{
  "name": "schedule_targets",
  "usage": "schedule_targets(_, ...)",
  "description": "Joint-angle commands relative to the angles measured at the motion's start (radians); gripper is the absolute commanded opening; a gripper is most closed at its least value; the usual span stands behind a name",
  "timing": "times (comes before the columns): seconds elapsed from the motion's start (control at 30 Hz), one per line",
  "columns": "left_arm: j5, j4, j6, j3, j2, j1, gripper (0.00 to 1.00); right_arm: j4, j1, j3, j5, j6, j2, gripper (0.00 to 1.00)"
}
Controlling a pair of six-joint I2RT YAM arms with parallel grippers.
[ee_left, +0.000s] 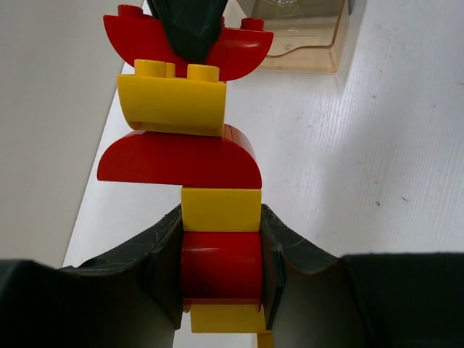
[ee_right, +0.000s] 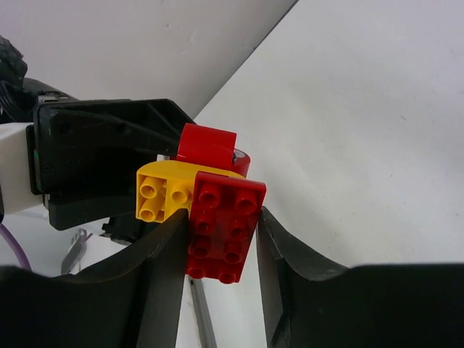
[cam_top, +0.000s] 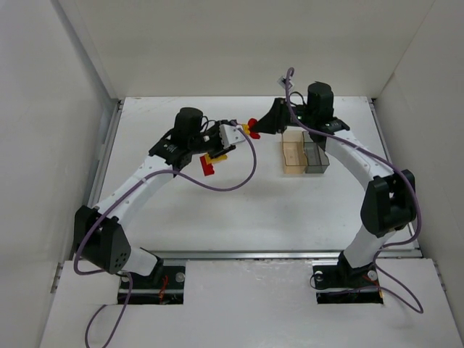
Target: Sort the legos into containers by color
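- The left gripper (ee_left: 221, 279) is closed tight on a rounded red brick (ee_left: 217, 254), low in the lego stack (ee_left: 181, 156).
- The right gripper (ee_right: 221, 239) pinches the red studded brick (ee_right: 225, 225) at the stack's far end. Both hold it in the air, in the upper middle of the overhead view.
- The amber bin (cam_top: 293, 154) and the grey bin (cam_top: 316, 157) stand joined, just to the right.
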Motion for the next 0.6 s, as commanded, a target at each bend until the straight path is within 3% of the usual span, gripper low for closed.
schedule_targets(0.0, -0.062, 0.048, -0.084, -0.019, -0.032, -0.001, 0.0, 0.062, -0.027, -0.015, 0.001, 0.0, -0.03, 0.0)
schedule_targets(0.2, -0.146, 0.029, -0.094, -0.077, -0.031, -0.001, 0.0, 0.062, -0.097, -0.074, 0.053, 0.072, -0.039, 0.0)
schedule_targets(0.57, -0.221, -0.113, -0.009, -0.117, 0.096, -0.001, 0.0, 0.062, -0.097, -0.119, 0.066, 0.094, 0.006, 0.0)
